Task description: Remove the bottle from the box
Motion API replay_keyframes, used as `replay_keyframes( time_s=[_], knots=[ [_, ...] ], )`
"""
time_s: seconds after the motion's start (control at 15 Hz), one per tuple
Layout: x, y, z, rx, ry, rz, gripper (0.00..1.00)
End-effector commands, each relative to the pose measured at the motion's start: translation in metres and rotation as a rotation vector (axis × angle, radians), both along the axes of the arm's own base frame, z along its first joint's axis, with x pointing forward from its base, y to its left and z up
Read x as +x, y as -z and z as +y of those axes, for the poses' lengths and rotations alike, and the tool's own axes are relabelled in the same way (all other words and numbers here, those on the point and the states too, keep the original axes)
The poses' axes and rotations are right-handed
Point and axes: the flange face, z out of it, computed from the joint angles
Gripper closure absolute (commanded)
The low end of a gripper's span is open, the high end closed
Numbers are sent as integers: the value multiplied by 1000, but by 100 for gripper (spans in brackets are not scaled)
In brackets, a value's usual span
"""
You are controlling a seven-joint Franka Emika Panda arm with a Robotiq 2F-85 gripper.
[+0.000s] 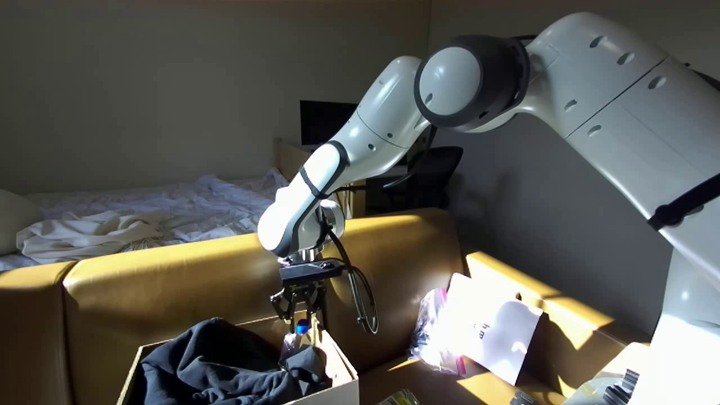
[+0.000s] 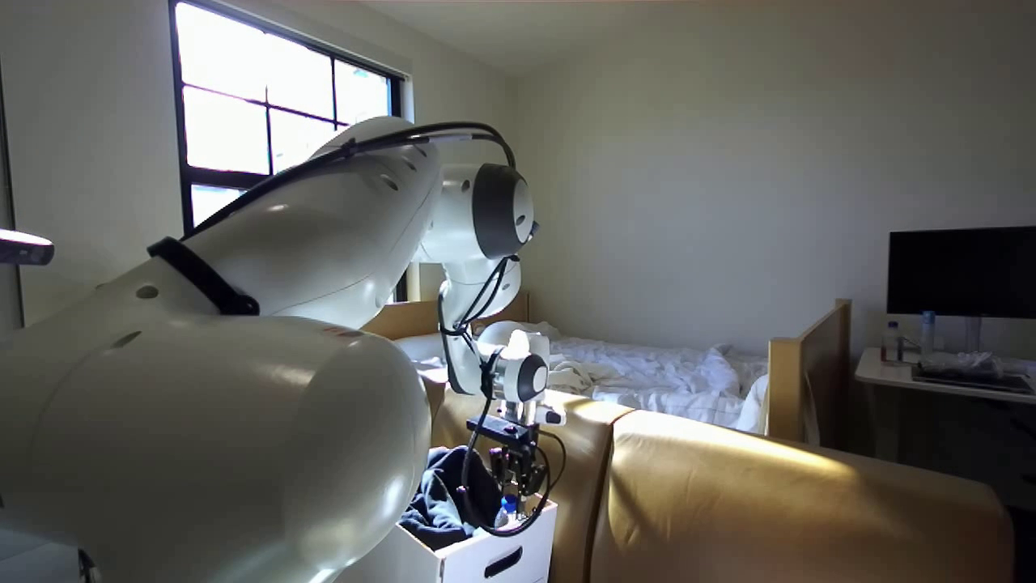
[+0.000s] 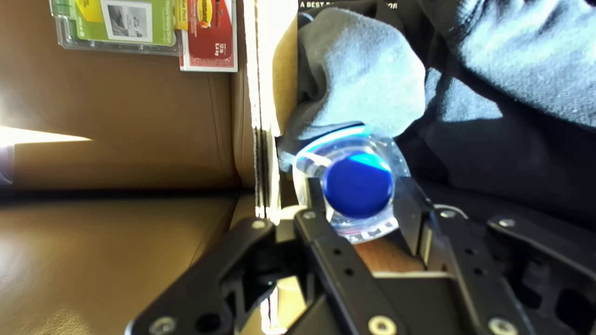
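The bottle, with a blue cap (image 1: pixel 302 325), stands upright inside the box (image 1: pixel 339 394) by one wall. Its cap also shows in an exterior view (image 2: pixel 508 503) and, from above with the clear body around it, in the wrist view (image 3: pixel 357 185). My gripper (image 1: pixel 304 328) points down into the box, and its fingers (image 3: pixel 361 193) are close on both sides of the cap. They are still closing, not yet shut on it. The box wall (image 3: pixel 267 163) runs just left of the fingers in the wrist view. The bottle's lower part is hidden.
A dark cloth (image 1: pixel 208 365) fills much of the box beside the bottle. The box stands on a tan sofa (image 1: pixel 169 287), close to the backrest. A white sheet-covered box (image 1: pixel 495 332) and plastic bags (image 1: pixel 433 332) lie at the sofa's arm. Packages (image 3: pixel 125 21) lie outside the box.
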Motion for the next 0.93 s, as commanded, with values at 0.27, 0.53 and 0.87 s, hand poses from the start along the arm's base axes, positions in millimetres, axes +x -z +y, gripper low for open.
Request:
replay_keyframes(
  time_s=[0.27, 0.53, 0.87],
  knots=[
    [-8, -14, -1, -19, 28, 116, 86],
    [-6, -16, 2, 11, 17, 122, 86],
    [-6, -18, -5, -60, -41, 142, 85]
  ],
)
